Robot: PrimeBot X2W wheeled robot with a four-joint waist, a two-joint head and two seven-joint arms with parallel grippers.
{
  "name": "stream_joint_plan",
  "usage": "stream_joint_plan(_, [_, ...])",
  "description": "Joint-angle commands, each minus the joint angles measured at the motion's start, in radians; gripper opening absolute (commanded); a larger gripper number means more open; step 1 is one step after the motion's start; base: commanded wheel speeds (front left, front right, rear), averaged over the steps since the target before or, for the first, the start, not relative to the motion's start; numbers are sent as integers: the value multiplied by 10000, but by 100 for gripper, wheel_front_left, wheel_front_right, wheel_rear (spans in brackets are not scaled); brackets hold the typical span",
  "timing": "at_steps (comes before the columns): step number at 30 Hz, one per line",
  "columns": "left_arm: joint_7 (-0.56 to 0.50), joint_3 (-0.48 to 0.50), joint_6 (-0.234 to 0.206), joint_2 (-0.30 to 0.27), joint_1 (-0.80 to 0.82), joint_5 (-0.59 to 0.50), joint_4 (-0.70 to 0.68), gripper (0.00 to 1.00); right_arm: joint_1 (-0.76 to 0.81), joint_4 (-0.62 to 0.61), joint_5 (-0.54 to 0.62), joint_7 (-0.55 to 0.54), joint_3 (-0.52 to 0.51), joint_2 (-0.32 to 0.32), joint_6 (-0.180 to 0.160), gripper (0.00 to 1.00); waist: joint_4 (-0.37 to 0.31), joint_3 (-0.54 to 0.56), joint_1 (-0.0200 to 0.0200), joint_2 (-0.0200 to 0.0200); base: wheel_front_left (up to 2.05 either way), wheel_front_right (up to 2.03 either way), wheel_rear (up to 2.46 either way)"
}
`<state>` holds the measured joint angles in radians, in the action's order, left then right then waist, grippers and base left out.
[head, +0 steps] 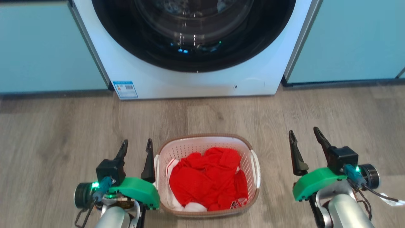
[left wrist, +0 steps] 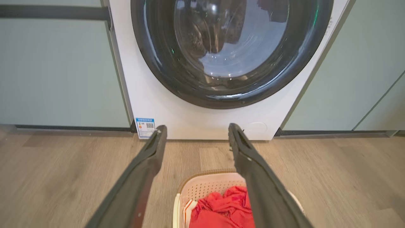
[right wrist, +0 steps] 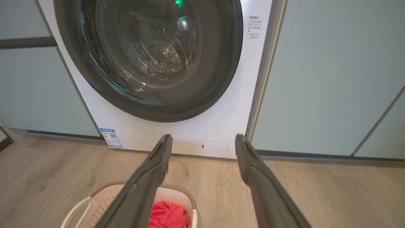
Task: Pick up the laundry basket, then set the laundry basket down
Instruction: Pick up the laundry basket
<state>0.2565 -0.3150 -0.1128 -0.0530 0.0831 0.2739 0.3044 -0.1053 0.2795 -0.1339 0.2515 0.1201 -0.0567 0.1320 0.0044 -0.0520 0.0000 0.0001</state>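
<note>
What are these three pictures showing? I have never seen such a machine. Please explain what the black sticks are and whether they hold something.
This is a wheeled robot with two arms. One picture looks down from its head; the other two come from cameras on its wrists. The black sticks are the fingers of the left gripper and the right gripper. Both are open and hold nothing. Between them, on the wooden floor, stands the laundry basket with red clothes inside. Behind it is a washing machine, its door closed.
</note>
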Motion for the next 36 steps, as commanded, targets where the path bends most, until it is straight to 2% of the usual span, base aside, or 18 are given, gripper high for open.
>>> stream_joint_plan(1, [53,275,43,28,585,64,-155,100,-588,-153,132,103,135,64,-13,100,-9,-330,0,-1,0,0,0])
stream_joint_plan(12, [53,286,406,28,1720,129,1621,100,-1680,856,-123,103,15,64,-13,100,-19,-2401,0,-1,0,0,0])
stream_joint_plan(19, [53,529,659,28,2781,-125,2927,100,-2699,1703,-210,103,306,64,-13,100,-158,-3803,0,-1,0,0,0])
stream_joint_plan(30, [53,635,1281,28,4027,-452,5131,100,-4035,4037,-665,103,1157,64,-13,100,-422,-5092,0,-1,0,0,0])
stream_joint_plan(31, [53,622,1407,28,4324,-525,5601,100,-4375,4627,-889,103,1329,64,-13,100,-434,-5352,0,-1,0,0,0])
stream_joint_plan(33, [53,613,1511,28,4473,-510,5869,100,-4536,4967,-1123,103,1452,64,-13,100,-430,-5473,0,-1,0,0,0])
stream_joint_plan(36, [53,629,1687,28,4972,-458,6631,100,-5080,5867,-2072,103,2001,64,-13,100,-431,-5823,0,-1,0,0,0])
